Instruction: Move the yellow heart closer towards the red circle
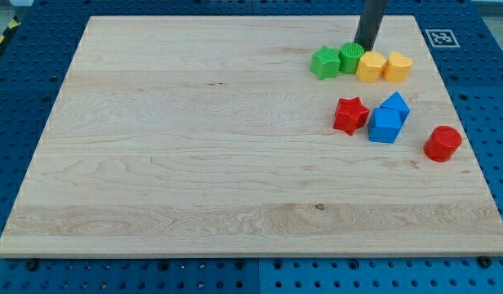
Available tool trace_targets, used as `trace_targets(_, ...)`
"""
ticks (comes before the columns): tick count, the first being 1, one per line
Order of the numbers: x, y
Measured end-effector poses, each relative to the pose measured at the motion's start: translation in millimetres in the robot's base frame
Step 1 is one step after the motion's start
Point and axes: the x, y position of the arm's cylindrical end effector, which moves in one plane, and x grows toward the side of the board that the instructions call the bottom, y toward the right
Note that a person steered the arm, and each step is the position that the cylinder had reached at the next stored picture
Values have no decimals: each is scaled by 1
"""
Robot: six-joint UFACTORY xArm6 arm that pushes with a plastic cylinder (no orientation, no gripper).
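No words, brand names or numbers can be read anywhere here. The only sign I see is a small square black-and-white marker [438, 37] on the blue surface, just outside the wooden board's corner toward the view's top right. Its pattern is too small for me to make out.

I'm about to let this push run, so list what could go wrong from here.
1. My tip sits at the top edge of the row, between the green cylinder and the yellow hexagon, not on the yellow heart; pushing down from here would likely move the wrong blocks.
2. Heart and hexagon look as if they touch, so they may travel together.
3. The two blue blocks lie near the path to the red circle and could get bumped.
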Motion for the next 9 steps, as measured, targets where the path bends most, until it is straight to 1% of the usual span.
trace_targets(1, 41, 48)
trace_targets(2, 57, 72)
trace_targets(3, 38, 61)
trace_targets(4, 6, 58)
trace_targets(5, 23, 90)
trace_targets(6, 71, 98)
trace_targets(7, 101, 98)
trace_targets(8, 79, 96)
trace_targets(9, 66, 94)
